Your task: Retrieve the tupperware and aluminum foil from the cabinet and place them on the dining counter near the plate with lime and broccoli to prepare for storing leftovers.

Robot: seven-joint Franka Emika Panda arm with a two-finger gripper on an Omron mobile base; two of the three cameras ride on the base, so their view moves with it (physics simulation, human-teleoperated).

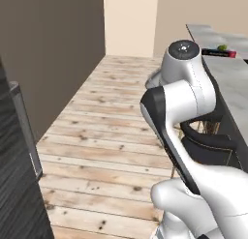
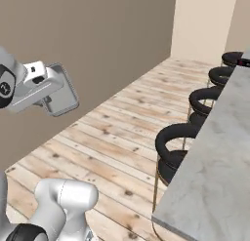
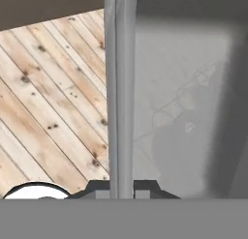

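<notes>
The thin rim of the tupperware [image 3: 121, 88] is seen clamped between the closed fingertips of the gripper [image 3: 121, 192], carried in the air above the wooden floor [image 2: 112, 142], while delivery to the dining counter [image 2: 215, 171] remains outstanding.

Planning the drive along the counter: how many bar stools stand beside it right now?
4, in a row along the dining counter: nearest stool, second stool, third stool, farthest stool. More may be hidden beyond the frame.
</notes>
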